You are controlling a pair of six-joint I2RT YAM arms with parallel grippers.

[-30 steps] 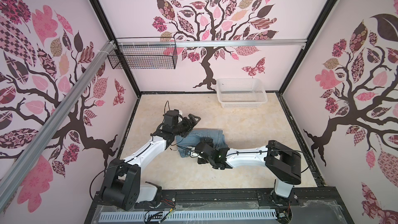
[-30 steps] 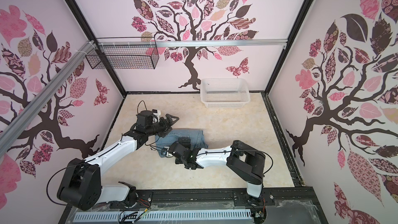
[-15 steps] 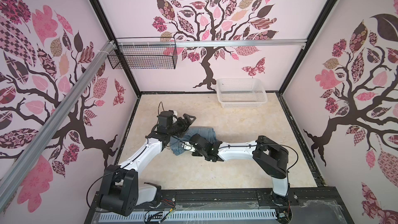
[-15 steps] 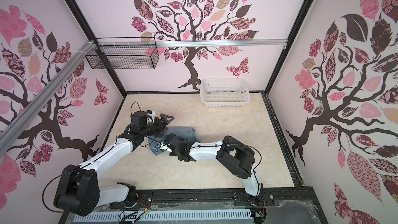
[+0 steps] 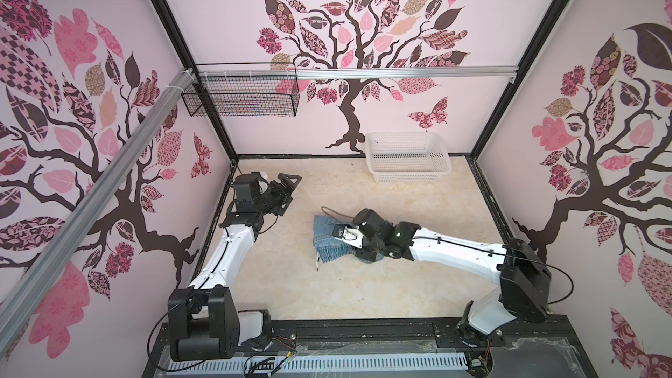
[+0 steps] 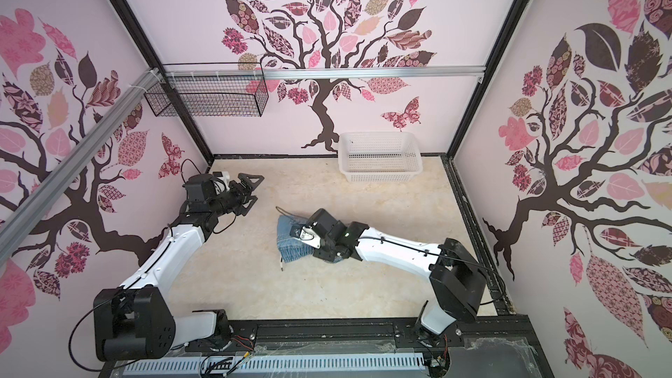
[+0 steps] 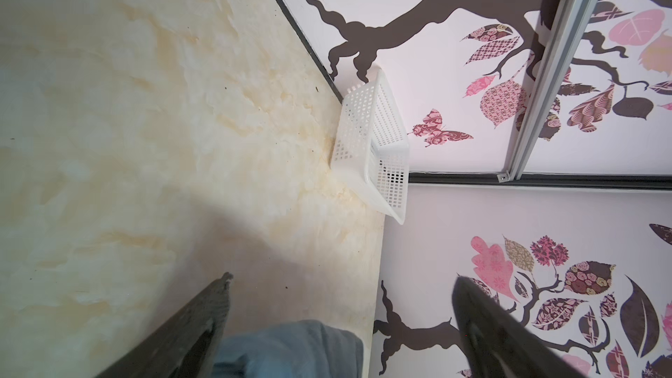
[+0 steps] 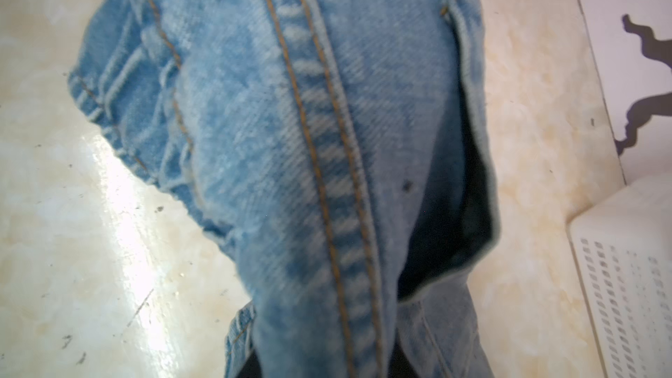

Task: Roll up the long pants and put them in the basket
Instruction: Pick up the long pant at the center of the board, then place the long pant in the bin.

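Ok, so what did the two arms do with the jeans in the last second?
The left gripper, open, pulled away from the long pants, off to the robot's left. The right gripper closed on the denim. The pants are now being lifted. The white basket and the wire basket have not moved.

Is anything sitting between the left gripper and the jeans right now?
Nothing visible does. In both top views only bare table lies between the open left gripper and the bundled long pants.
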